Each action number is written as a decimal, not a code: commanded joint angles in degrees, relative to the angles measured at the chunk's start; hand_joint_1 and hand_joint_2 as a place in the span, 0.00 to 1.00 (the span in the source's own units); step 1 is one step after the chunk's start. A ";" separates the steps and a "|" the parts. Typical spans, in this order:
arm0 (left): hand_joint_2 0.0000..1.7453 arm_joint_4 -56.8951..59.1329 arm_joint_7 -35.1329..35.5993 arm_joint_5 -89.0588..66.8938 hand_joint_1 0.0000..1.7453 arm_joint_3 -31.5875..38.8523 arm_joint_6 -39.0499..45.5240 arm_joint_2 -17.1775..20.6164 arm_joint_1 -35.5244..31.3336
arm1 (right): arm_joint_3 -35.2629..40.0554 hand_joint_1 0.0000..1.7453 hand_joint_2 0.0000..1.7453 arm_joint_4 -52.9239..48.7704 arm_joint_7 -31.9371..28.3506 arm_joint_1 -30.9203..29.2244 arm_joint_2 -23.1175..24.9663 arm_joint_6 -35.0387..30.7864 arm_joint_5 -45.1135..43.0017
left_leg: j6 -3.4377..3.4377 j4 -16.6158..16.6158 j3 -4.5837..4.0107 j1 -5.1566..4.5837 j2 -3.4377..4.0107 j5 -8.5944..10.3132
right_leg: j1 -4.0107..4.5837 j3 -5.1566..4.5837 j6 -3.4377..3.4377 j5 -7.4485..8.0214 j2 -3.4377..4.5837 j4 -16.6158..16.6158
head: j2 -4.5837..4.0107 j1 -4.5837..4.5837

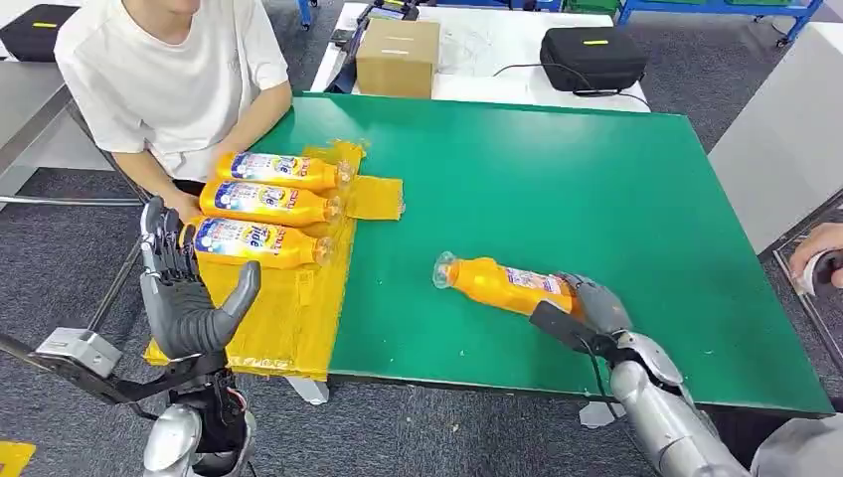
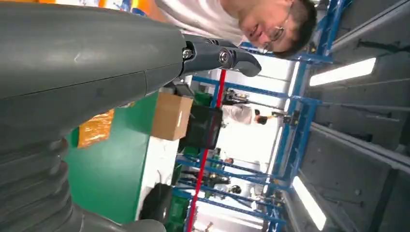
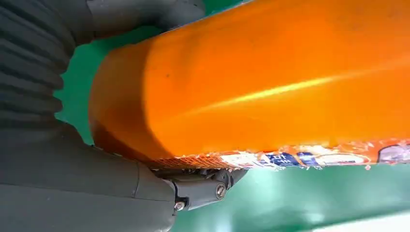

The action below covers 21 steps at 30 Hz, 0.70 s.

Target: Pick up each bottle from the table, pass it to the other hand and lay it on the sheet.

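Green table (image 1: 596, 199), near edge: fourth bottle in the right hand's grasp.
Right hand (image 1: 596, 306) wraps the bottle (image 1: 502, 283) base, cap toward the sheet (image 1: 288, 308); left hand (image 1: 184, 288) waits spread, empty, over the sheet's near corner.

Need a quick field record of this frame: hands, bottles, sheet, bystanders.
left hand: open, raised over the yellow sheet's near end, holding nothing
right hand: grips the base end of the fourth bottle
fourth bottle: lying on the green table, cap pointing toward the sheet
bottles on sheet: three, side by side
person: seated at the table's far left corner
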 commanded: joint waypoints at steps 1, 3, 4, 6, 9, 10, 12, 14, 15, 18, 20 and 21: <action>1.00 12.36 3.35 3.55 0.00 -4.24 -2.63 0.31 -2.86 | -8.72 1.00 1.00 -14.73 -6.82 8.11 8.86 -3.28 -11.71 | -0.13 -0.13 0.07 0.00 -0.01 -0.01 | 0.01 0.00 -0.15 -0.04 0.03 -0.03 | 0.00 -0.11; 1.00 15.49 4.62 4.40 0.00 -6.18 -3.03 -0.01 -3.01 | -10.57 1.00 1.00 -16.27 -8.73 6.76 10.42 -3.19 -15.16 | -0.12 -0.06 -0.15 -0.02 0.07 0.01 | -0.02 -0.24 -0.13 0.01 0.12 0.04 | 0.00 -0.09; 1.00 16.10 4.62 4.53 0.00 -6.79 -3.04 -0.03 -2.68 | -11.48 1.00 1.00 -16.90 -8.87 6.52 11.30 -3.49 -16.42 | -0.14 -0.03 -0.21 -0.02 0.09 0.00 | -0.02 -0.33 -0.15 0.00 0.15 0.09 | 0.00 -0.11; 1.00 16.94 6.62 5.13 0.00 -8.58 -4.09 0.72 -0.93 | -12.75 1.00 1.00 -18.38 -10.31 5.87 14.28 -5.31 -18.53 | -0.13 -0.01 -0.50 -0.04 0.02 0.06 | -0.04 -0.56 -0.12 0.01 0.09 0.12 | 0.00 -0.09; 1.00 16.21 8.04 5.57 0.00 -11.21 -5.97 2.59 2.68 | -10.35 1.00 1.00 -20.74 -9.92 7.80 16.90 -6.82 -17.87 | -0.08 -0.08 -0.49 -0.03 0.13 0.06 | -0.04 -0.51 -0.08 -0.02 0.23 0.06 | 0.00 -0.06; 1.00 16.21 8.24 6.30 0.00 -11.48 -6.62 2.77 3.40 | -9.80 1.00 1.00 -20.28 -9.85 7.82 17.78 -7.13 -18.34 | -0.10 -0.09 -0.44 -0.02 0.15 0.02 | -0.04 -0.47 -0.10 -0.05 0.25 0.06 | 0.00 -0.06; 1.00 17.73 8.97 8.55 0.00 -11.90 -8.38 2.79 3.01 | -8.25 1.00 1.00 -16.82 -11.78 5.66 20.16 -8.84 -19.98 | -0.14 -0.12 -0.36 0.00 0.27 -0.04 | -0.01 -0.44 -0.15 -0.06 0.37 0.03 | 0.00 -0.06; 1.00 18.07 8.93 8.58 0.00 -11.92 -8.35 2.70 2.53 | -7.75 1.00 1.00 -15.85 -11.77 4.91 20.46 -9.46 -20.15 | -0.15 -0.10 -0.45 -0.01 0.29 -0.02 | -0.01 -0.56 -0.17 -0.05 0.36 0.08 | 0.00 -0.06; 1.00 18.19 8.93 8.61 0.00 -11.89 -8.32 2.64 2.29 | -7.63 1.00 1.00 -15.22 -11.86 4.51 20.37 -9.65 -20.43 | -0.13 -0.07 -0.63 -0.01 0.15 0.03 | -0.01 -0.70 -0.14 -0.03 0.23 0.10 | 0.00 -0.09; 1.00 18.04 8.28 8.80 0.00 -12.45 -8.50 2.21 1.35 | -6.75 1.00 1.00 -13.65 -14.76 2.86 21.67 -11.15 -22.00 | -0.15 -0.08 -0.69 0.01 0.02 0.03 | 0.01 -0.73 -0.16 -0.05 0.16 0.07 | 0.00 -0.09; 1.00 16.84 5.47 5.51 0.00 -13.66 -6.34 2.39 1.06 | -2.89 1.00 1.00 -10.24 -14.43 0.43 22.89 -13.32 -19.18 | -0.13 -0.04 -0.73 0.00 0.10 0.02 | -0.01 -0.78 -0.14 -0.04 0.25 0.10 | 0.00 -0.06; 1.00 16.34 4.08 2.99 0.00 -14.04 -4.44 2.57 1.02 | -0.87 1.00 1.00 -8.26 -14.02 -0.88 23.21 -14.01 -17.62 | -0.09 -0.03 -0.85 -0.02 0.11 0.04 | -0.03 -0.89 -0.10 -0.01 0.26 0.12 | 0.00 -0.08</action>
